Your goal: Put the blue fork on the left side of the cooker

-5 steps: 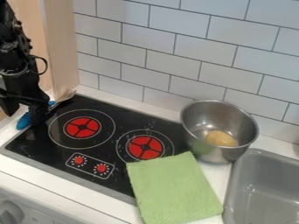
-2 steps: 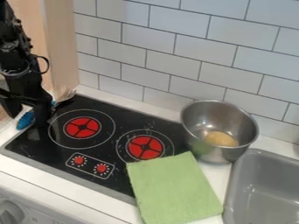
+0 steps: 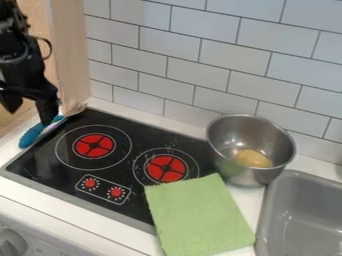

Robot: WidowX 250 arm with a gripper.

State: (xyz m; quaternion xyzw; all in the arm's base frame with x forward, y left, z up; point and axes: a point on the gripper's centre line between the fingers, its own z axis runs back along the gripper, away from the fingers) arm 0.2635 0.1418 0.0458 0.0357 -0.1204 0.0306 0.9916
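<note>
Compared with the frame just before, the black gripper (image 3: 29, 117) has gone up a little, and more of the blue fork (image 3: 31, 135) can be seen. As I judge it, the fork is already placed, and the step in hand is to leave it well. It lies along the left edge of the cooker (image 3: 39, 188), its blue handle beside this edge and its tines (image 3: 78, 108) at the back left corner of the cooker. To do this well, the gripper should first rise straight up, because the nearer fingertip is very close above the handle, and a sideways pull could turn the fork. Only after that should it go away, with no sweep over the cooker. The gripper has let go: its two fingers (image 3: 48, 107) stand wide apart with nothing between them. As for the pose, the arm (image 3: 15, 47) comes down at the far left of the cooker, and the gripper hangs with fingers downward, one over the fork and the other farther out from the cooker.
</note>
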